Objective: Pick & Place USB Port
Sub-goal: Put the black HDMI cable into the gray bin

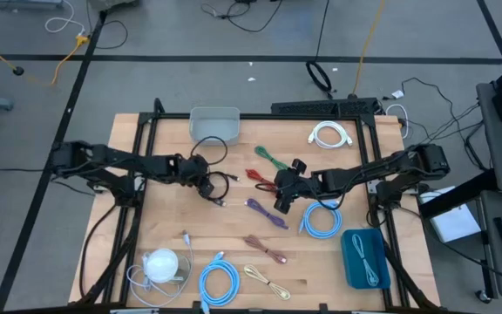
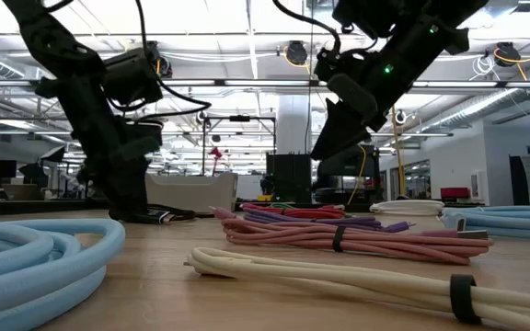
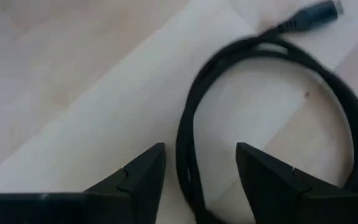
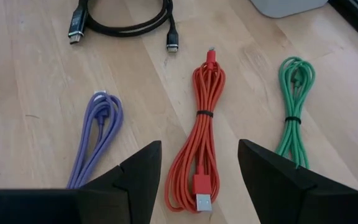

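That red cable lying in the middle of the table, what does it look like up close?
The red cable is a thin, smooth cord folded into a long narrow bundle and cinched near its middle by a dark band. A red USB plug with a metal tip lies at one end, a smaller red connector at the other. It rests flat on the wooden table, between the purple cable and the green cable, touching neither. The right gripper hangs above it, fingers open, lined up on either side.
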